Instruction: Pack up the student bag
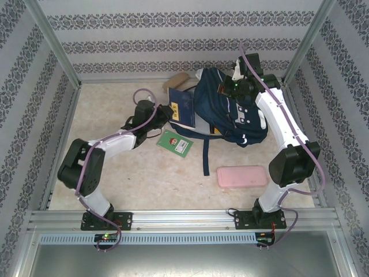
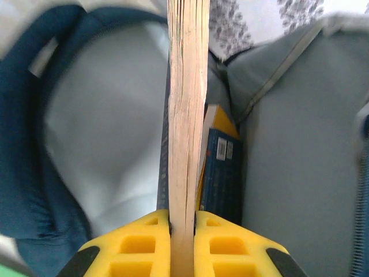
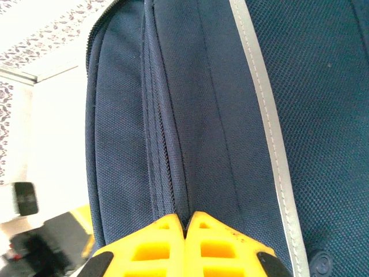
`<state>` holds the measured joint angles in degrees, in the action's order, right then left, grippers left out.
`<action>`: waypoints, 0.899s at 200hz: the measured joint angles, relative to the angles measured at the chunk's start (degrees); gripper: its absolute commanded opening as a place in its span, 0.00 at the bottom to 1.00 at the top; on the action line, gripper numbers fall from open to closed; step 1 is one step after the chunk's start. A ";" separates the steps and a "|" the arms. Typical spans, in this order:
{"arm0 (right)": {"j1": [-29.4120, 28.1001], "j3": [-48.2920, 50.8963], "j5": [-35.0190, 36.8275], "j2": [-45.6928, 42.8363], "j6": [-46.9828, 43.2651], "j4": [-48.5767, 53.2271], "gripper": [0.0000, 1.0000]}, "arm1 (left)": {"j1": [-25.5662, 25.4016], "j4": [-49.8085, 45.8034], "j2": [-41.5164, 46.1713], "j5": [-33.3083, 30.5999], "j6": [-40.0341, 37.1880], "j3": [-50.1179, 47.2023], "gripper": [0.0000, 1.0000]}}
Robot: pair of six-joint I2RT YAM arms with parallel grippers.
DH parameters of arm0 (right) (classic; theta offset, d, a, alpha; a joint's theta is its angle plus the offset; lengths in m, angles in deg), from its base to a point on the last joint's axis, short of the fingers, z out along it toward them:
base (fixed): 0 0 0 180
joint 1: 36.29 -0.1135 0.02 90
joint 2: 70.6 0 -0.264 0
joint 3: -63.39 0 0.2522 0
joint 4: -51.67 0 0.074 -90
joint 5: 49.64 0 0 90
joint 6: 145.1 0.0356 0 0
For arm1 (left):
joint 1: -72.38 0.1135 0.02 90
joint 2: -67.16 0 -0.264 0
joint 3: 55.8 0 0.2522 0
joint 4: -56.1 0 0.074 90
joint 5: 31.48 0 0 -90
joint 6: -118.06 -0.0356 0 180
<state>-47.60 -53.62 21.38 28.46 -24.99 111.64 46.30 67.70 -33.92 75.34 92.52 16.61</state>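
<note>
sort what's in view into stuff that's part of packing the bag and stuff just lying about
In the job: bag, pinched by right fingers; book in left fingers, at the bag's mouth; blue book and yellow book already inside.
Lying about, for now: green card, pink case, tan thing behind the bag.

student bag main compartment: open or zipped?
Open: the student bag gapes, grey lining and a blue and a yellow book visible inside. Left gripper holds a third book.

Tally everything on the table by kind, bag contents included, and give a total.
Bags: 1, the student bag
Books: 3, the held book at the bag's mouth and the two packed books inside
Pink cases: 1, the pink case
Green cards: 1, the green card
Tan objects, kind unclear: 1, the tan object
Total: 7
</note>
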 measured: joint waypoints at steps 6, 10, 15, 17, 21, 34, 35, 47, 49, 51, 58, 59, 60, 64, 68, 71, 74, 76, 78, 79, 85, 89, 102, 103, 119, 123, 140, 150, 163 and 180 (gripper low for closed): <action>0.24 0.00 -0.39 0.00 0.11 -0.02 0.00 | -0.87 0.48 -1.44 0.39 0.33 0.92 0.00; 0.33 0.00 -0.66 0.00 0.22 -0.02 0.00 | -1.55 0.94 -2.51 0.76 0.57 1.70 0.00; 0.35 0.00 -0.94 0.00 0.31 -0.04 0.00 | -2.25 1.44 -3.63 1.18 0.92 2.62 0.00; 0.35 0.00 -1.05 0.00 0.44 -0.07 0.00 | -2.47 1.66 -4.00 1.29 1.03 2.91 0.00; 0.50 0.00 -1.31 -0.02 0.57 -0.09 0.00 | -3.02 2.25 -4.94 1.64 1.40 3.67 0.00; 0.76 0.00 -1.95 -0.02 1.14 -0.15 0.00 | -4.59 3.96 -7.39 2.47 2.36 5.88 0.00; 0.81 0.00 -1.97 -0.02 1.16 -0.15 0.00 | -4.74 4.15 -7.61 2.51 2.47 6.12 0.00; 1.09 0.00 -2.43 -0.04 1.51 -0.15 0.00 | -5.88 5.25 -9.29 2.89 3.17 8.04 0.00; 1.09 0.00 -2.49 -0.04 1.51 -0.15 0.00 | -6.05 5.46 -9.55 2.91 3.28 8.37 0.00; 1.11 0.00 -2.58 -0.04 1.55 -0.15 0.00 | -6.25 5.60 -9.81 2.91 3.37 8.68 0.00; 1.33 0.00 -2.82 -0.04 1.66 -0.15 0.00 | -6.80 6.01 -10.47 2.91 3.54 9.73 0.00; 1.36 0.00 -2.86 -0.04 1.66 -0.15 0.00 | -6.86 6.03 -10.51 2.91 3.56 9.84 0.00; 1.38 0.00 -2.97 -0.04 1.68 -0.15 0.00 | -6.95 6.05 -10.62 2.91 3.58 10.03 0.00; 1.38 0.00 -3.04 -0.04 1.73 -0.15 0.00 | -7.23 6.27 -10.95 2.91 3.63 10.67 0.00; 1.38 0.00 -3.15 -0.04 1.75 -0.15 0.00 | -7.48 6.36 -11.37 2.89 3.72 11.43 0.00; 1.42 0.00 -3.23 -0.04 1.84 -0.17 0.00 | -7.72 6.47 -11.72 2.86 3.72 11.98 0.00; 1.46 0.00 -3.32 -0.04 1.95 -0.17 0.00 | -7.93 6.47 -12.09 2.86 3.74 12.70 0.00; 1.46 0.00 -3.39 -0.04 1.95 -0.17 0.00 | -8.02 6.49 -12.26 2.84 3.74 12.98 0.00; 1.46 0.00 -3.43 -0.04 2.03 -0.20 0.00 | -8.13 6.58 -12.59 2.84 3.74 13.44 0.00; 1.46 0.00 -3.48 -0.04 2.16 -0.20 0.00 | -8.24 6.60 -12.81 2.84 3.74 13.77 0.00; 1.46 0.00 -3.63 -0.04 2.45 -0.22 0.00 | -8.63 6.71 -13.70 2.80 3.76 15.06 0.00; 1.46 0.00 -3.72 -0.04 2.62 -0.26 0.00 | -8.90 6.71 -14.32 2.64 3.76 16.00 0.00; 1.46 0.00 -4.28 -0.04 3.26 -0.52 0.00 | -9.94 6.60 -16.76 2.05 3.85 19.15 0.00; 1.46 0.00 -4.37 -0.04 3.26 -0.55 0.00 | -9.99 6.60 -16.90 2.01 3.85 19.32 0.00; 1.46 0.00 -4.81 -0.04 4.20 -0.98 0.00 | -11.39 6.45 -19.96 0.59 3.96 22.29 0.00; 1.46 0.00 -4.92 -0.04 4.33 -1.07 0.00 | -11.78 6.23 -20.63 0.15 3.96 22.95 0.00; 1.46 0.00 -5.51 -0.04 4.74 -0.94 0.00 | -13.09 4.13 -23.65 -1.70 3.93 26.32 0.00; 1.46 0.00 -5.75 -0.04 4.83 -0.92 0.00 | -13.62 3.58 -25.31 -2.25 3.96 28.41 0.00; 1.46 -0.04 -5.95 -0.04 4.98 -0.81 0.00 | -14.08 3.43 -27.26 -2.75 3.98 30.71 0.00; 1.46 -0.09 -5.95 -0.04 5.16 -0.79 0.00 | -14.64 1.81 -29.46 -3.28 3.93 34.25 0.04</action>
<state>-46.14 -53.70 15.43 28.42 -19.83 110.86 31.65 69.51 -63.38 72.06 96.46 50.86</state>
